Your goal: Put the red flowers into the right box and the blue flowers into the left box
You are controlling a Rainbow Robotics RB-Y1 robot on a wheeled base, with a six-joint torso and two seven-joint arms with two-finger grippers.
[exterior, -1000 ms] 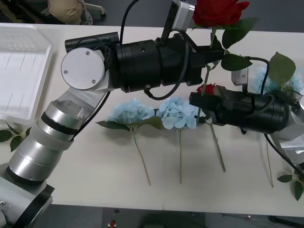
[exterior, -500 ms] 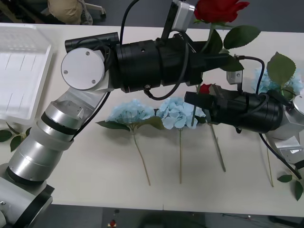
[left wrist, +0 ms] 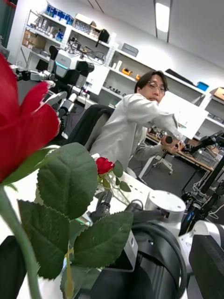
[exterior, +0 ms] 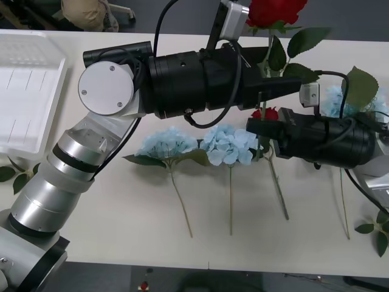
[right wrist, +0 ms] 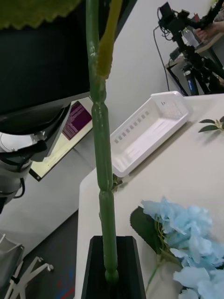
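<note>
A red flower stands upright high over the table's far side. Its stem runs down into my right gripper, whose black fingers are shut on it. My left gripper reaches across from the left beside the same stem, and its fingers stand apart; the rose head is close by it. A second red flower lies under the right arm. Three blue flowers lie on the table. The left box sits far left. The right box is out of view.
The bulky left arm spans the middle of the table above the flowers. Loose leaf sprigs lie at the left edge and the right front corner. Long stems run toward the table's front edge.
The raised rose head has shifted left and stands more upright. The right arm edged left, then back right. The left arm has hardly moved.
</note>
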